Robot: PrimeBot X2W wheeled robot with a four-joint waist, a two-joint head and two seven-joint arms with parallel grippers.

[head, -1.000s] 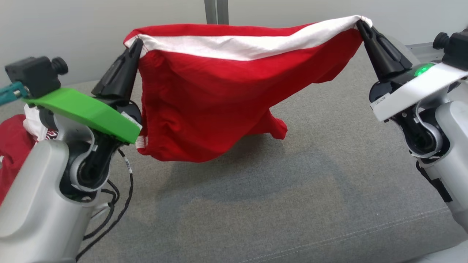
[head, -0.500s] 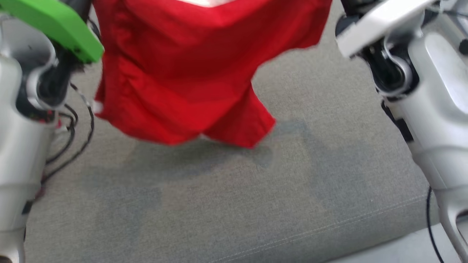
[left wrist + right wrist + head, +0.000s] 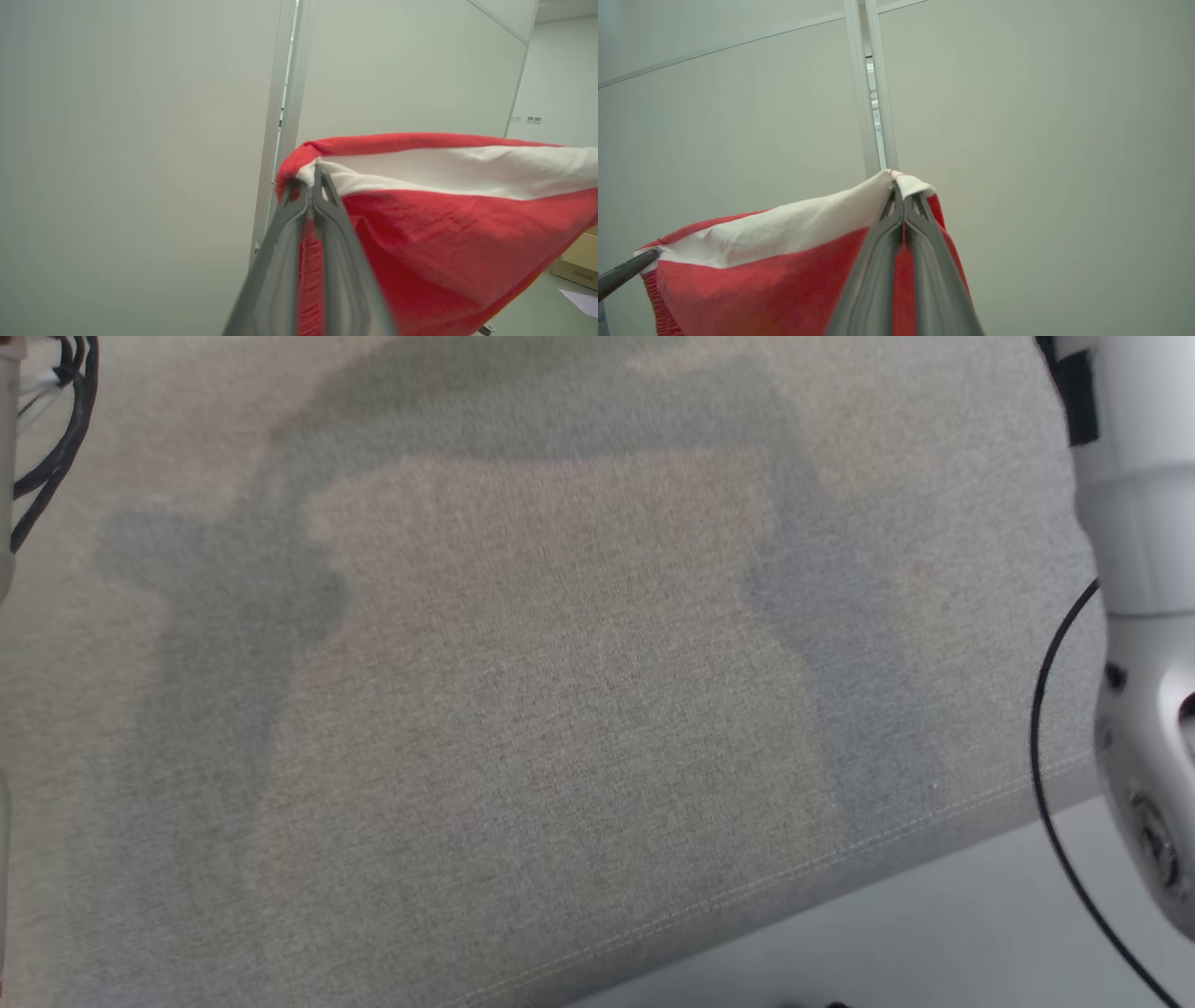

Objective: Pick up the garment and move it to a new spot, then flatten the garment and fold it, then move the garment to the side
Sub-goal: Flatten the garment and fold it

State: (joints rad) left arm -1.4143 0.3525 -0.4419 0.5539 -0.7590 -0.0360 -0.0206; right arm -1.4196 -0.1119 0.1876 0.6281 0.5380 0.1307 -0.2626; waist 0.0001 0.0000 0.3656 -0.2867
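Grey left gripper (image 3: 312, 186): tips are pressing together, pinching one end of the white band of the garment (image 3: 444, 242).
Right gripper (image 3: 903, 191): tips are likewise pressing together, pinching the other end of that white band where it is folding over them.
Garment, place: it is hanging in the air, stretched between my two grippers in front of the pale wall panels (image 3: 1041, 140); I am judging it to be above the cushion (image 3: 560, 728), since a broad shadow (image 3: 523, 411) is lying towards the cushion's far edge.
Garment, look: red knit cloth with a wide white band running along the top; the band is pulling fairly taut, while the red body below is sagging in soft creases. What kind of garment it is, I am not telling from these views.
Cushion: grey woven fabric, with a stitched seam (image 3: 747, 896) running along its front edge.
Step in hand: I am reading this as the carry to a new spot, with the lift done and the flattening not yet begun.
Next move: I am planning to lower both grippers together over the cushion's middle, holding the corners apart so the body is laying out flat rather than bunching.
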